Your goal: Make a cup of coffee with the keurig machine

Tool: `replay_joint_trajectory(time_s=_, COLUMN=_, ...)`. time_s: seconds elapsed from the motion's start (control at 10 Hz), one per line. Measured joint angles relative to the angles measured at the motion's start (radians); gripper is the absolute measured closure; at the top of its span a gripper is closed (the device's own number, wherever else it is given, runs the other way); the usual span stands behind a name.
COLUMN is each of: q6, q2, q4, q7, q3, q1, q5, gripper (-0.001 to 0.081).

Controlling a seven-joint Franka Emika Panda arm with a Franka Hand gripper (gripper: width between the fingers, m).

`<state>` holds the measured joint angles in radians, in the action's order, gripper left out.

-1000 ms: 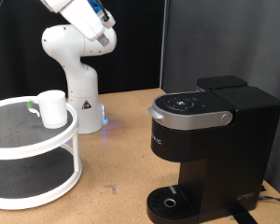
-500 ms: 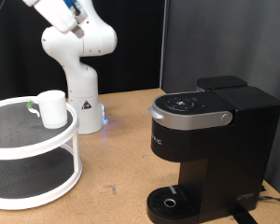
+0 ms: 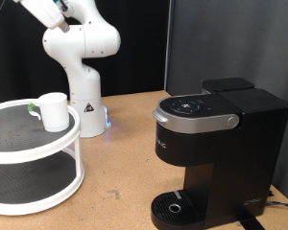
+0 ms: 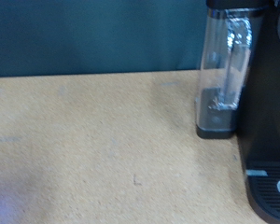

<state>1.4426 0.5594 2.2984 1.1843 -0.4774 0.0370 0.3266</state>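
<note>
Keurig machine — lid shut, drip tray bare | cup of coffee — parked on tiered stand, within reach | hand unseen, state untellable

We see a white two-tier round stand at the wooden table's left edge, dark curtain behind.
</note>
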Motion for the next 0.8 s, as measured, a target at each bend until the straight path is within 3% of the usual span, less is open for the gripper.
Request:
replay_joint_trajectory(time_s=0.2, q6=0.029, q2=0.017, q4=0.012, q7=0.075, q3=-0.026, q1=0.025, q5=-0.061, gripper=0.0806)
replay_joint_trajectory(time_s=0.4, q6=0.006, q2=0.032, q4=0.006, q7=0.16, q3=-0.081, q1=0.044, q5=-0.099, gripper=0.0806)
replay_joint_trajectory(time_s=0.7, q6=-0.085, q2=0.024, q4=-0.058, q7=0.197, q3=-0.173, q1=0.057, q5=-0.111, gripper=0.0806)
replay_joint_trajectory(time_s=0.8, q6=-0.132, q2=-0.016, q4=-0.095, q7=0.196, q3=-0.19, q1=0.056, q5=-0.111, gripper=0.0806)
